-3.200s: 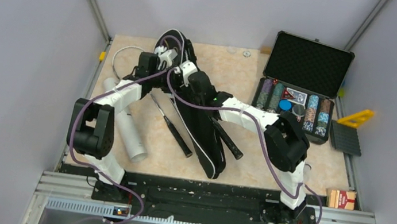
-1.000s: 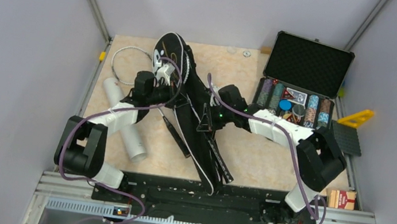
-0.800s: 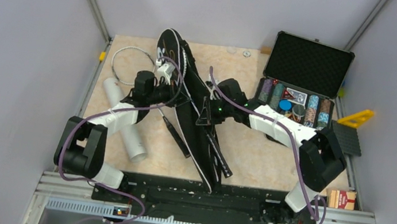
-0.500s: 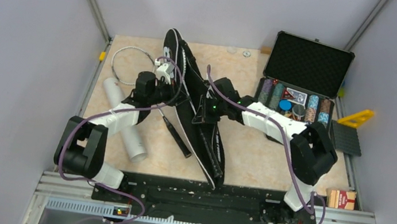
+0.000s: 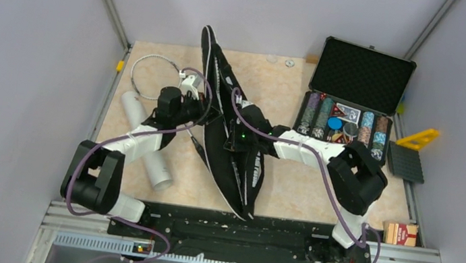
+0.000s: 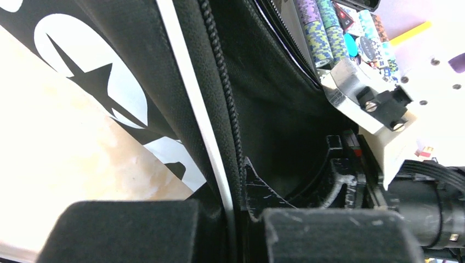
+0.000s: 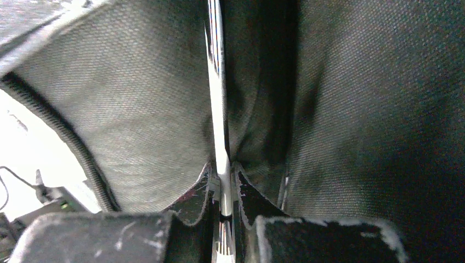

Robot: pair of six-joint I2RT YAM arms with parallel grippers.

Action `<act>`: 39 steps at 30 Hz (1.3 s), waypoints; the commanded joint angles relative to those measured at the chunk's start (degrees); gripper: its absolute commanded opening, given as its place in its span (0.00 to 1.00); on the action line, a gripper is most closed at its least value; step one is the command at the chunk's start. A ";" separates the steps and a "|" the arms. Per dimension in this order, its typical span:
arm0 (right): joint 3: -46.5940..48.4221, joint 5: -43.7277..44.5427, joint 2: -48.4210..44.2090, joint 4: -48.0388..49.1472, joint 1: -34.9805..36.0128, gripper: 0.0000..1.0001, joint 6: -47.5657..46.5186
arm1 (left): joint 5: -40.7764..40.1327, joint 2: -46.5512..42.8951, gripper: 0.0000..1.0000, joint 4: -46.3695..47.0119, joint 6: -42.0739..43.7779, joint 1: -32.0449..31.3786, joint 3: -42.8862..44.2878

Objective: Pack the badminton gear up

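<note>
Roughly, bag (image 5: 240, 173) long axis far-near, head far.

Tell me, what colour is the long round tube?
The long cylindrical tube is white, clearest in the top external view.

The overhead camera hangs above and behind the arm bases and looks down on the whole desk (image 5: 305, 182), far enough back to take in both arms, the bag (image 5: 238, 173) and the chip case (image 5: 360, 77); the left wrist camera sits just behind the left tool (image 6: 233, 219), facing along its pads (image 6: 126, 230) toward the desk's right side, close against the bag's piped edge, with the chips (image 6: 321, 33) and the right arm's white wrist (image 6: 384, 115) beyond; the right wrist camera looks along the right tool (image 7: 222, 216) from inside the bag, almost against the cloth and the racket (image 7: 218, 120); all three share the bag; overhead and left wrist share the chips.
</note>
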 commanded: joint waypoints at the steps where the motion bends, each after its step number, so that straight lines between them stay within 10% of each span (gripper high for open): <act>1: -0.13 22.16 1.27 19.76 -0.98 0.00 -3.90 | 12.81 -5.50 0.00 -2.30 -1.22 -4.27 -1.22; 9: -0.09 41.31 3.26 12.19 1.20 0.10 -8.14 | 6.06 -9.57 0.00 -7.66 0.78 -4.20 -0.44; 17: -2.70 23.74 -7.38 14.49 1.16 0.44 -15.23 | 3.75 -6.58 0.00 -9.56 2.35 -4.27 1.16; 20: -3.56 15.46 -12.86 14.76 1.14 0.79 -18.83 | 3.74 -5.18 0.00 -10.08 2.88 -4.24 2.23; 23: -4.84 9.52 -17.25 15.28 1.06 0.92 -22.40 | 3.77 -4.40 0.00 -11.15 3.48 -4.24 3.25; 39: -6.17 17.11 -14.08 18.68 -3.85 0.96 -31.05 | 3.36 -3.37 0.00 -11.95 3.98 -4.23 3.50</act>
